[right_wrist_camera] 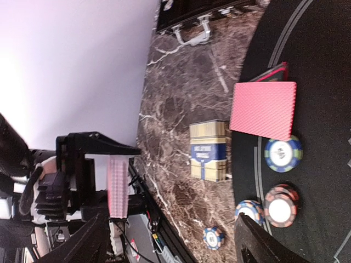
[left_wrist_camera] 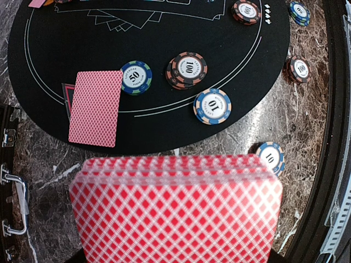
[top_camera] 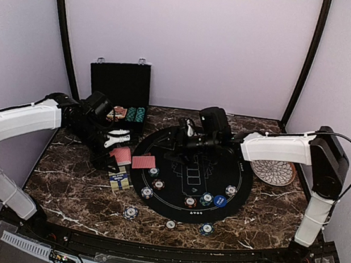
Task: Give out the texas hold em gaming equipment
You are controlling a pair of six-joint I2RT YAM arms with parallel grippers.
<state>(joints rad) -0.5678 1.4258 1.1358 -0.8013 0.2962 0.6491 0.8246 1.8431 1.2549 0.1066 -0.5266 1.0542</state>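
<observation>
The deck of red-backed cards (left_wrist_camera: 175, 208) is pinched in the left gripper (top_camera: 118, 145); I judge this to be the dealing step. Ahead of that gripper the black mat (left_wrist_camera: 49, 44) bears one dealt card (left_wrist_camera: 96, 108) and scattered poker chips (left_wrist_camera: 187, 68). The next move calls for freeing a single card. I cannot tell the right gripper's (top_camera: 186, 135) state. Just beyond the left gripper, the open case (top_camera: 120, 87) holds chip rows (top_camera: 130, 113).

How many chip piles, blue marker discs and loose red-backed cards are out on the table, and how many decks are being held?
Chip piles: 9
Blue marker discs: 1
Loose red-backed cards: 1
Decks held in the left gripper: 1
Total: 12
</observation>
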